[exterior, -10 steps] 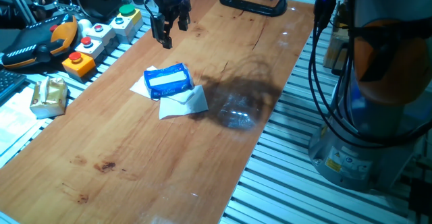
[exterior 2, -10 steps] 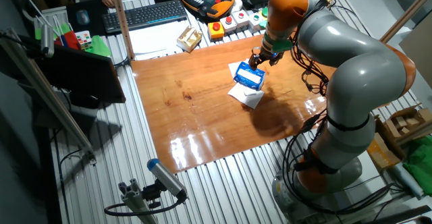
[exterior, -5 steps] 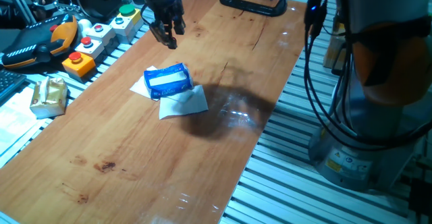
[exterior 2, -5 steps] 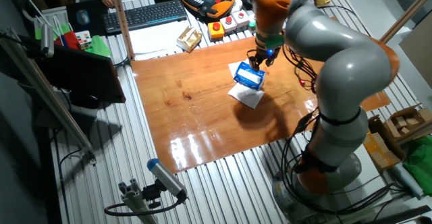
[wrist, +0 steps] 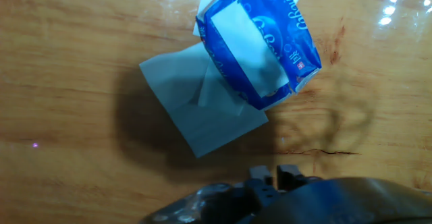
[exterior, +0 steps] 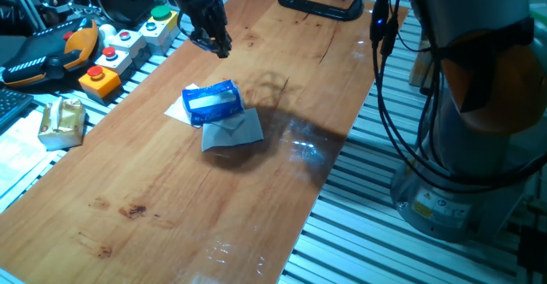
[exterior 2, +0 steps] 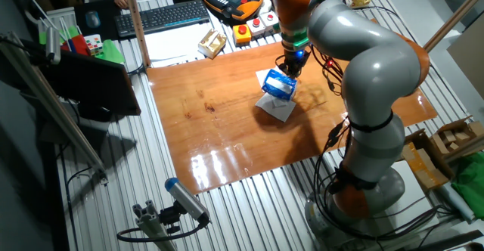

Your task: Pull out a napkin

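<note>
The blue packet (exterior: 214,102) with a white label lies on the wooden table (exterior: 171,198); it also shows in the other fixed view (exterior 2: 279,87) and the hand view (wrist: 260,42). The napkin (exterior: 232,130), a pale bluish sheet, lies flat on the table with one edge against the packet; it also shows in the other fixed view (exterior 2: 277,109) and the hand view (wrist: 202,113). A white paper sheet (exterior: 177,109) sticks out from under the packet's far side. My gripper (exterior: 215,46) hangs above the table beyond the packet, fingers together and empty, apart from both; it also shows in the other fixed view (exterior 2: 290,66) and the hand view (wrist: 272,175).
Button boxes (exterior: 128,40) and an orange-black pendant (exterior: 43,57) stand along the table's left edge. A black clamp (exterior: 320,2) sits at the far end. A yellowish packet (exterior: 61,121) lies off the left edge. A keyboard (exterior 2: 162,17) lies left of the table.
The gripper has turned in place, and its fingers went from apart to together. The arm's shadow shifted over the napkin. Packet and napkin have not moved.
</note>
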`<state>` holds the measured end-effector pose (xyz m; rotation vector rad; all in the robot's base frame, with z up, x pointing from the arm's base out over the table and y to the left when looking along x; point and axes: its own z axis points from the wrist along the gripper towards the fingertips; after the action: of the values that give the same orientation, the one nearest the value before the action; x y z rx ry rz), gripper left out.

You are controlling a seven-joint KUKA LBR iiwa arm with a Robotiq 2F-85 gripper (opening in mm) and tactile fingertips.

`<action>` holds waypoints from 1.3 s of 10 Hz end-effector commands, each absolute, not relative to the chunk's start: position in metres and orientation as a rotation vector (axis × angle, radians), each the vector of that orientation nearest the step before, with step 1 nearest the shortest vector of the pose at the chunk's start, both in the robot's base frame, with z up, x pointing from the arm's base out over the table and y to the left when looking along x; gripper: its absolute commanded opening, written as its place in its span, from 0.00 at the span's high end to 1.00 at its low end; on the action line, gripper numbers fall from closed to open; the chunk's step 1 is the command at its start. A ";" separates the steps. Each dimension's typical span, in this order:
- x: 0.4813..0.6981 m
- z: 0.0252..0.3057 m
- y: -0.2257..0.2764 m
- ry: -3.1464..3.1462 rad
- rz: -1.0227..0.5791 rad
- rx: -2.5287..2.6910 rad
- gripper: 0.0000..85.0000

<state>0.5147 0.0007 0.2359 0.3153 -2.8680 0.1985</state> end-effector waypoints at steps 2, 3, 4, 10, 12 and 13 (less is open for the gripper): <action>0.515 0.236 0.001 -2.871 0.200 0.304 0.99; 0.515 0.236 0.001 -2.870 0.200 0.302 0.99; 0.515 0.236 0.001 -2.871 0.201 0.302 0.99; 0.515 0.236 0.001 -2.871 0.196 0.327 0.99; 0.515 0.236 0.001 -2.974 0.106 0.314 0.98; 0.515 0.236 0.001 -3.019 0.028 0.326 0.99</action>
<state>0.5146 0.0007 0.2359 0.3205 -2.9421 0.0921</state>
